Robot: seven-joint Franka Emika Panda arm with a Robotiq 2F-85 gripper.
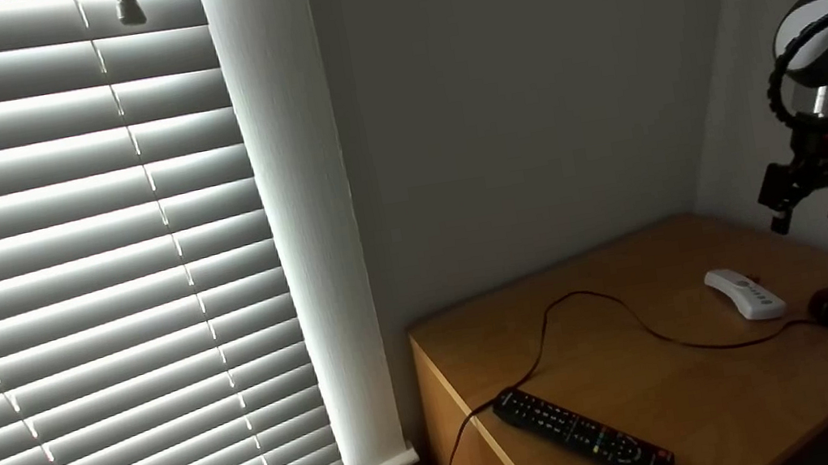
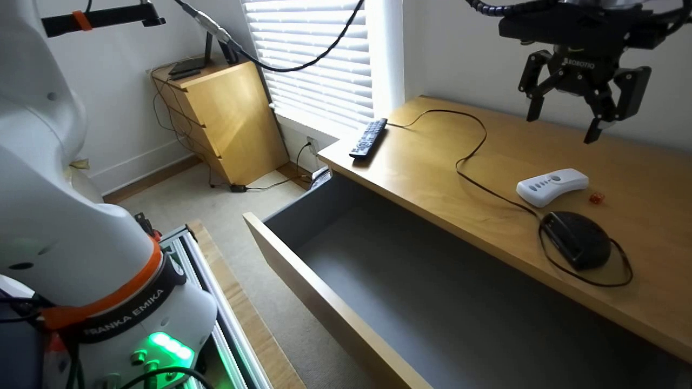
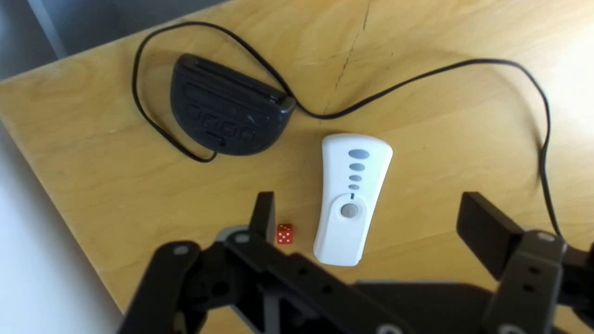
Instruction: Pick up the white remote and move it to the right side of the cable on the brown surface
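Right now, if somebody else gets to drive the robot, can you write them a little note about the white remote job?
The two blocky black fingers hover open and empty.
The slim flared white plastic remote lies on the smooth light-brown wooden surface, near the thin black cable but not touching it.
Done: nothing gripped yet; in the wrist view the remote shows between the fingers.
To do: lower, grip, lift, set it to the right of the cable, let go.

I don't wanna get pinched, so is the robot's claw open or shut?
Open: in an exterior view, the claw hangs above the brown surface with its jaws apart, gripping nothing.
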